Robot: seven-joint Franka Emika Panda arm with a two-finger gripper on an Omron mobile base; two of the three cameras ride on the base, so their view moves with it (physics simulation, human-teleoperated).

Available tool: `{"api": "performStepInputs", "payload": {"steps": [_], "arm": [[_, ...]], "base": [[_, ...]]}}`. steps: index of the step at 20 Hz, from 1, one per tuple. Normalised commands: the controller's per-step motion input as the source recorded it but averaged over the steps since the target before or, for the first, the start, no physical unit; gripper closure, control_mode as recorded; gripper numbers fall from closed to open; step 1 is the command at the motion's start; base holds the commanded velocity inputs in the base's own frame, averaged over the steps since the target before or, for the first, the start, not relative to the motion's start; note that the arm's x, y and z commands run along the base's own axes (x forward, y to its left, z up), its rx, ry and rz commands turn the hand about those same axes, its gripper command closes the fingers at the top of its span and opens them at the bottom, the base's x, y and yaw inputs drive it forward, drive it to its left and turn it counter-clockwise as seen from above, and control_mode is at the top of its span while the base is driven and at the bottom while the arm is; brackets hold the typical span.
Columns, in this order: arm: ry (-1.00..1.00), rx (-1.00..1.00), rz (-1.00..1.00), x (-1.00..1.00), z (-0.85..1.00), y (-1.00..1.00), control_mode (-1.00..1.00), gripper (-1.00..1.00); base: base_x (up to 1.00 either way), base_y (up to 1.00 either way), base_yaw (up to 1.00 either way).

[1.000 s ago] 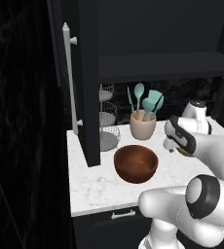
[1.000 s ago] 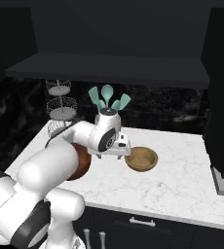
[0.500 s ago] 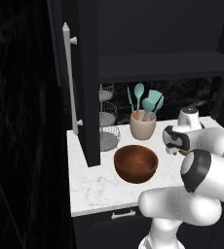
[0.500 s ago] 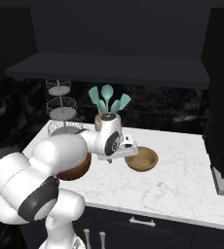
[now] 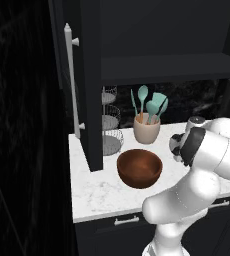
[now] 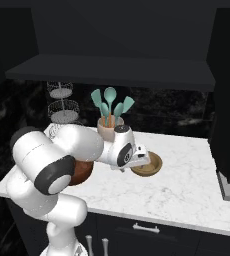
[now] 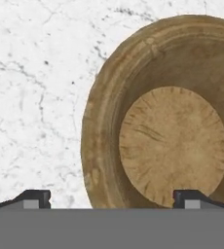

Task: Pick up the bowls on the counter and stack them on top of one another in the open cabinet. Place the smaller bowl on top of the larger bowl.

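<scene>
The smaller tan bowl (image 7: 172, 121) lies right under my hand on the white marble counter (image 7: 36, 97). My gripper (image 7: 113, 198) is open and straddles the bowl's left rim: one fingertip (image 7: 33, 197) is over bare counter, the other over the bowl's inside. In the right base view the gripper (image 6: 143, 160) hangs at the near left edge of the tan bowl (image 6: 148, 166). The larger reddish-brown bowl (image 5: 139, 167) stands further left on the counter (image 5: 92, 192); from the right base camera, the arm half hides this bowl (image 6: 82, 172). The open cabinet's dark shelf (image 5: 167, 67) is above.
A beige cup of teal utensils (image 5: 147, 127) stands behind the bowls, with a wire tiered rack (image 5: 109, 125) to its left. The open black door (image 5: 89, 85) with a silver bar handle (image 5: 69, 80) juts out over the counter's left end. Bare marble (image 6: 187, 185) lies right of the tan bowl.
The hand has come down and moved closer to the tan bowl, and the elbow has swung forward. Both bowls stay where they were.
</scene>
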Motion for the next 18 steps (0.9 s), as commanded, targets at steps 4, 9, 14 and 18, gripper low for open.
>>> {"api": "performStepInputs", "payload": {"steps": [4, 9, 14, 18], "arm": [[0.00, 0.00, 0.00, 0.31, -0.21, -0.06, -1.00, -1.00], [0.00, 0.00, 0.00, 0.23, -0.19, -0.13, -1.00, 1.00], [0.01, 0.00, 0.00, 0.04, -0.07, -0.02, -1.00, 1.00], [0.00, 0.00, 0.00, -0.13, 0.10, 0.00, -1.00, 1.00]], "base": [[0.00, 0.00, 0.00], [0.00, 0.00, 0.00], [0.00, 0.00, 0.00], [0.00, 0.00, 0.00]]}}
